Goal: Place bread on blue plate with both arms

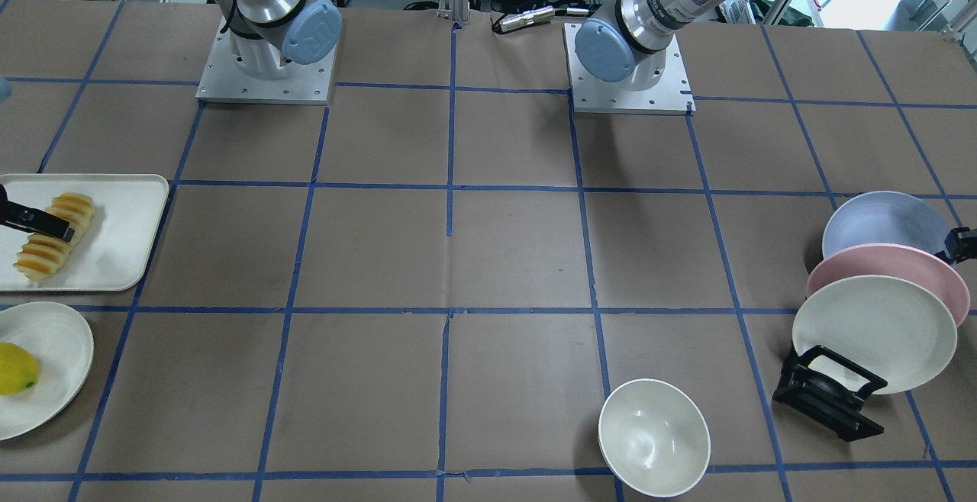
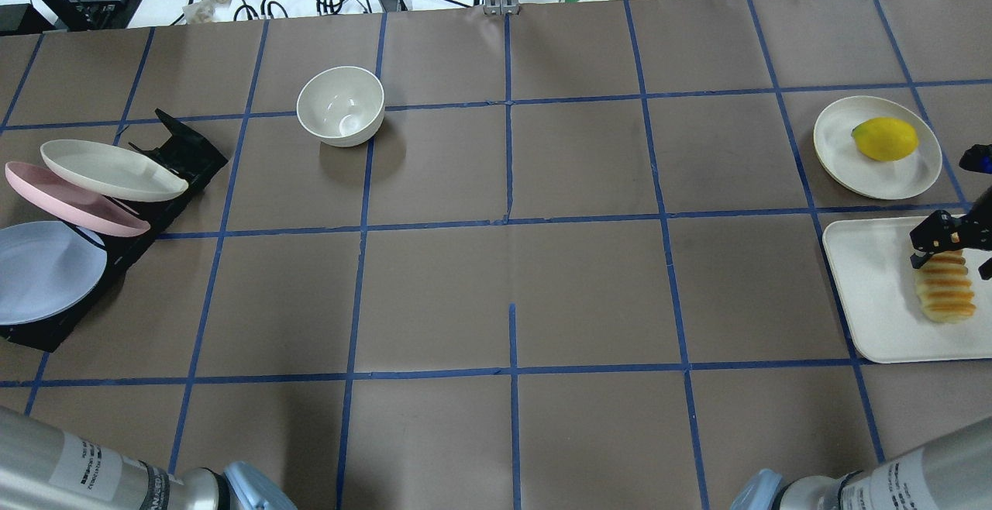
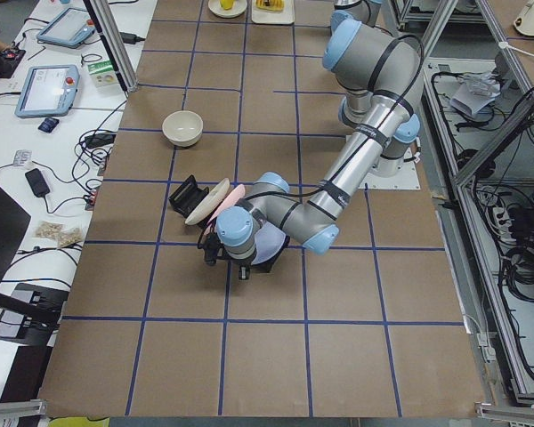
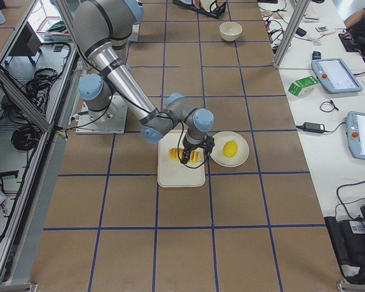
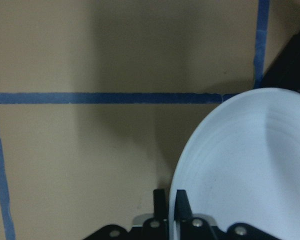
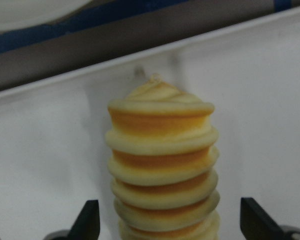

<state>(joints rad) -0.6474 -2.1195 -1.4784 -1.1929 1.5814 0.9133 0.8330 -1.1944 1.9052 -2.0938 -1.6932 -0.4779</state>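
Note:
The bread (image 2: 945,293), striped orange and pale yellow, lies on a cream tray (image 2: 868,293) at the table's right end. My right gripper (image 2: 949,242) is open over the bread's far half. In the right wrist view its fingers (image 6: 90,220) stand wide apart on either side of the bread (image 6: 162,155). The blue plate (image 2: 43,270) leans in a black rack at the left end. My left gripper (image 5: 170,200) is shut on the blue plate's (image 5: 245,165) rim, one finger on each face. The left gripper is out of the overhead view.
A pink plate (image 2: 70,204) and a cream plate (image 2: 108,169) lean in the same black rack (image 2: 186,149). A white bowl (image 2: 341,105) stands at the far middle-left. A yellow lemon (image 2: 885,139) lies on a cream plate (image 2: 841,146) beyond the tray.

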